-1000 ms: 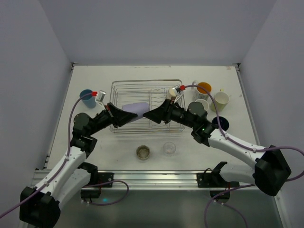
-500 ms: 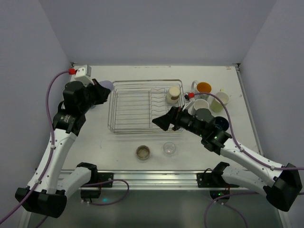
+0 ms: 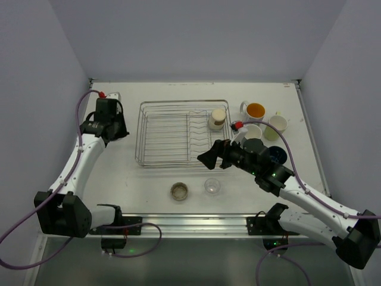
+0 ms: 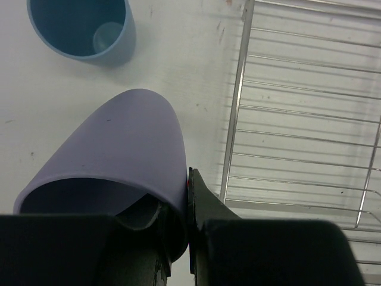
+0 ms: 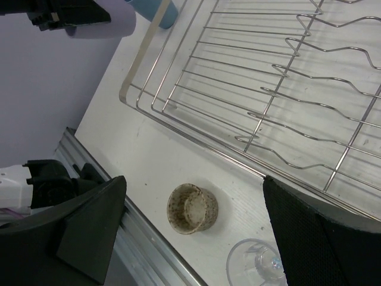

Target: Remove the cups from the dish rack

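While the left gripper (image 4: pixel 178 210) pinches the lavender cup (image 4: pixel 119 143), it should lower clear of the blue cup (image 4: pixel 80 27), seemingly near; right gripper (image 5: pixel 196 221) gapes empty.

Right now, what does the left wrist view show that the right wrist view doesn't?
Left wrist only: the inside of the blue cup. Right wrist only: the speckled cup and clear glass on the table, under the open right pincer. Both: the dish rack, the left pincer clamped on the lavender cup, and the blue cup.
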Robot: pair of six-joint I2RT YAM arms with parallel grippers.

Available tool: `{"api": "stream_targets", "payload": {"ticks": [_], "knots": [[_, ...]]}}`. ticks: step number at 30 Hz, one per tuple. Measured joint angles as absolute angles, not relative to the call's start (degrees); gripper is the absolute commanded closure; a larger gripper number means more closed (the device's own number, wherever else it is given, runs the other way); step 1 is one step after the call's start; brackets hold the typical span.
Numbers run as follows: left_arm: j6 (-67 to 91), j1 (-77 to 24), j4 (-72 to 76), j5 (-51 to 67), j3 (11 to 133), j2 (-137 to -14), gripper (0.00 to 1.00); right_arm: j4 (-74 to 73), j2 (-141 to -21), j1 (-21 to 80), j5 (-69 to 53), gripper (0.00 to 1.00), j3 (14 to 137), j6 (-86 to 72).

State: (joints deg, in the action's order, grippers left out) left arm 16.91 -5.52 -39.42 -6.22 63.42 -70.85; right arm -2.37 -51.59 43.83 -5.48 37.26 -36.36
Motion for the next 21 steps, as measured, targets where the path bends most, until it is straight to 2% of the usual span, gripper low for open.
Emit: {"api": "stream_targets", "payload": {"ticks": [2, 11, 15, 21], "knots": [[16.84, -5.52, -39.51, -6.39, 63.4, -72.99, 1.0, -2.48, -51.59, 43.83, -5.5, 0.01, 37.26, -35.92], [16.88, -5.52, -38.0, -7.88, 62.3, -83.05, 0.86, -2.74, -51.62, 43.83, -5.5, 0.01, 37.26, -34.83], [16.86, -5.52, -37.45, -8.19, 61.21, -85.21, 0.77, -2.9, -51.62, 43.83, -5.48, 0.01, 37.26, -34.7], [16.82, -5.52, -35.9, -8.51, 61.21, -87.35, 0.72, -3.03, -51.92, 43.83, -5.43, 0.01, 37.28, -34.52]]}}
